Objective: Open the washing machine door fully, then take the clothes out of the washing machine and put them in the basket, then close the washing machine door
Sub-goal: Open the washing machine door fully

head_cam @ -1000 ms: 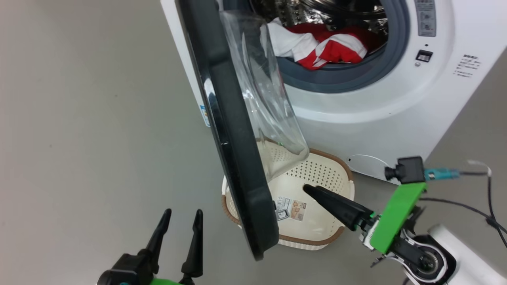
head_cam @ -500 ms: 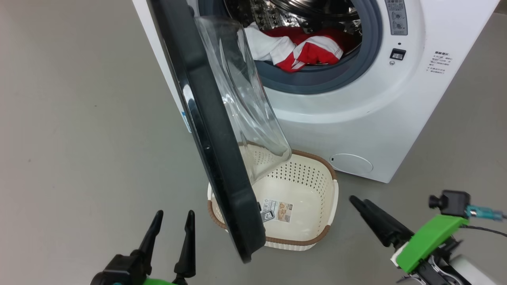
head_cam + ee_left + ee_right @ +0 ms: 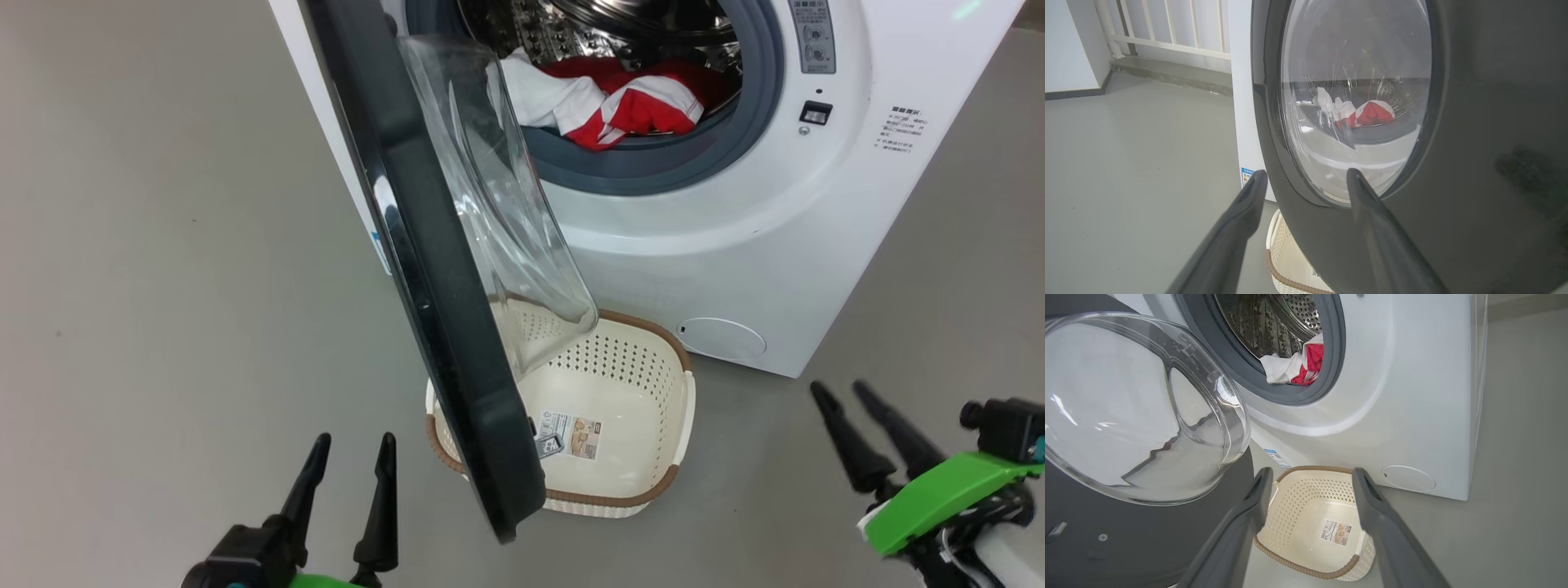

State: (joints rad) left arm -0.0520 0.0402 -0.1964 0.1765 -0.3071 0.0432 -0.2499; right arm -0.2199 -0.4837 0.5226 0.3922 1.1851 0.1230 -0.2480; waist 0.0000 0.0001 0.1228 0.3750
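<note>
Starting on my left: left gripper (image 3: pixel 354 438) hangs low, fingers spread wide with nothing between them, just outside the door (image 3: pixel 424 269). From that wrist, the glass (image 3: pixel 1355 94) sits right ahead of my tips. The door stands well out from the machine (image 3: pixel 735 269), nearly edge-on to my head, and its lower end hangs over the left part of the basket (image 3: pixel 645 328).

The basket is on the floor at the machine's foot, with only its label (image 3: pixel 571 437) inside. Up above, the clothes (image 3: pixel 629 102), red and white, are still heaped at the lip of the drum (image 3: pixel 571 24).

Now the change. The right gripper (image 3: pixel 838 385) was reaching across the basket close to the door's inner side a second ago. It has backed off to the low right, well apart from the basket, fingers wide and empty. My view has shifted a little too, but that move is the gripper's own.

I take it the push on the door is over. The drum looks reachable, though the door could perhaps swing wider. The clothes come next.
</note>
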